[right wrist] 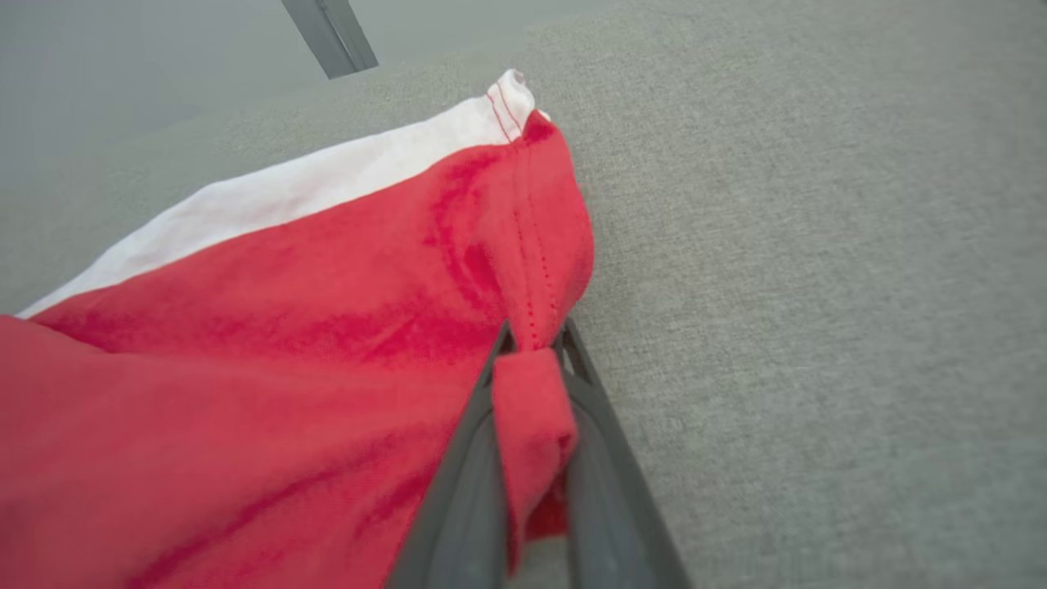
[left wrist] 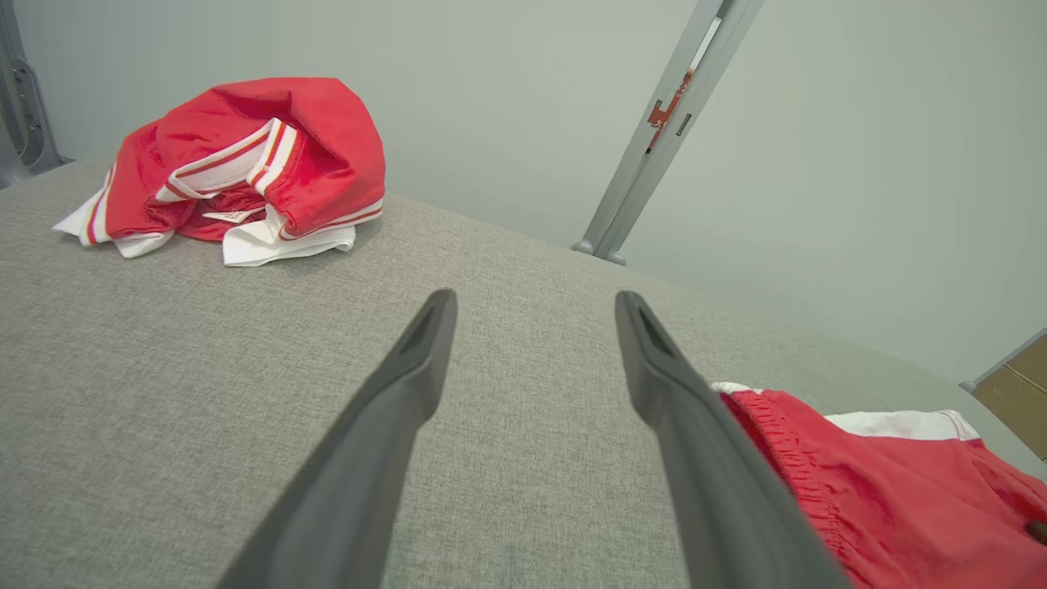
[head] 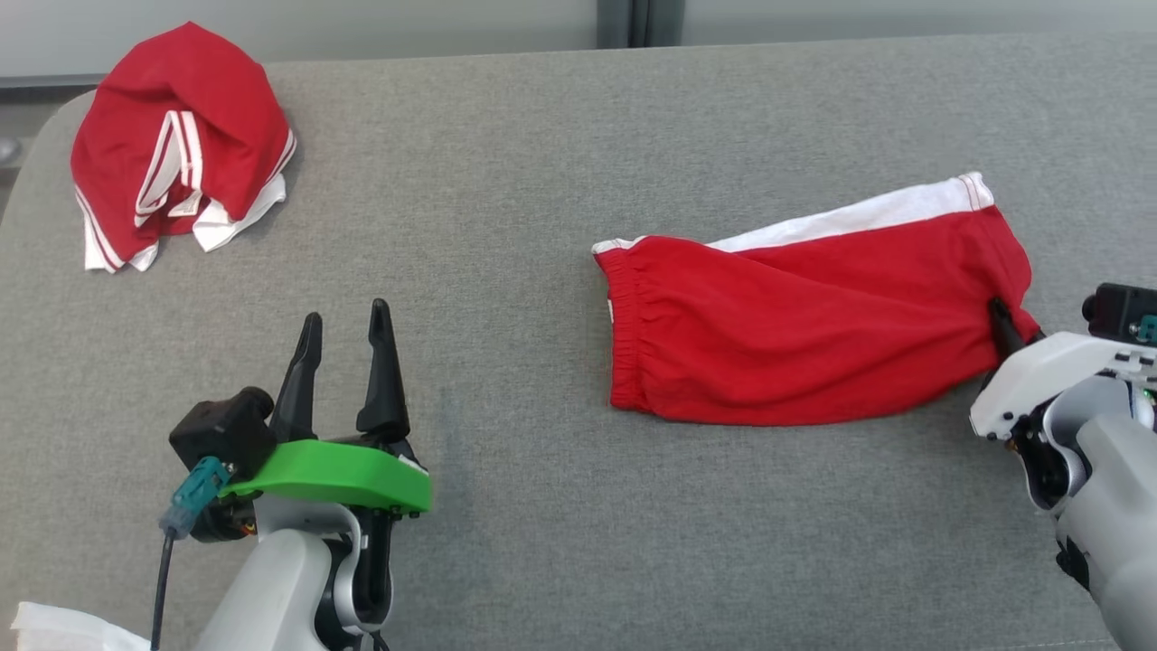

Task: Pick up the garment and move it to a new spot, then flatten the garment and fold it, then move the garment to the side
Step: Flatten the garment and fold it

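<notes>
A pair of red shorts with a white side stripe, the garment [head: 804, 334], lies folded lengthwise on the grey table, waistband to the left. My right gripper [head: 1001, 318] is shut on the red hem at the garment's right end; in the right wrist view a fold of the garment [right wrist: 343, 327] is pinched between the two dark fingers [right wrist: 458, 491]. My left gripper [head: 348, 342] stands open over bare table at the lower left, well left of the garment. In the left wrist view its fingers [left wrist: 393, 409] are spread with nothing between them, and the garment's waistband [left wrist: 891, 474] shows at the lower right.
A second red-and-white garment [head: 176, 145] lies crumpled at the table's far left corner, also seen as a heap [left wrist: 245, 164] in the left wrist view. Something white [head: 54, 628] shows at the bottom left edge. A grey wall with a metal post [left wrist: 662, 131] stands behind the table [head: 542, 506].
</notes>
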### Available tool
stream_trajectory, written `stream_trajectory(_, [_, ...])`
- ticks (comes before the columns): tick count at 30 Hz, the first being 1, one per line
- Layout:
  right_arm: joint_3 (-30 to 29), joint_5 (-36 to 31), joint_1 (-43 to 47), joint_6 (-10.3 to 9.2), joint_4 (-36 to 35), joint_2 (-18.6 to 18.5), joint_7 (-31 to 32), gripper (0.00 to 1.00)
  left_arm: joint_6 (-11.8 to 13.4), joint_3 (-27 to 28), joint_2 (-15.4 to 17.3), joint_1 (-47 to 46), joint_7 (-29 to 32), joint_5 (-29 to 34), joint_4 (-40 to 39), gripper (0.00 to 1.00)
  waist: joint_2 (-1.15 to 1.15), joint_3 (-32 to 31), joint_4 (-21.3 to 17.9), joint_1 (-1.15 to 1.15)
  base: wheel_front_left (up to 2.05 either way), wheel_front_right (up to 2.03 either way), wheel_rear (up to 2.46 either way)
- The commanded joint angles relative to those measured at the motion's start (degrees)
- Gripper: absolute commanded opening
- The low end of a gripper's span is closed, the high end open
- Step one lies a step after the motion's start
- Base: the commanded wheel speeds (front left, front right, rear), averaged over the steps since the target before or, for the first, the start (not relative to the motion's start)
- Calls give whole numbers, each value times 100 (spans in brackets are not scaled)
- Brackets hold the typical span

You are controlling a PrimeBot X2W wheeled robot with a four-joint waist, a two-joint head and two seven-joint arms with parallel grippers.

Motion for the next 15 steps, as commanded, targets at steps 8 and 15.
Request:
stream_trajectory(8, [-412, -111, 469, -10, -268, 109, -218, 0, 39, -41, 38, 175, -22, 101, 89, 100, 0, -270, -474, 0, 0, 0, 0])
stream_trajectory(15, [-520, -464, 265, -9, -648, 326, -237, 0, 10, -127, -32, 197, -12, 69, 128, 100, 0, -380, -408, 0, 0, 0, 0])
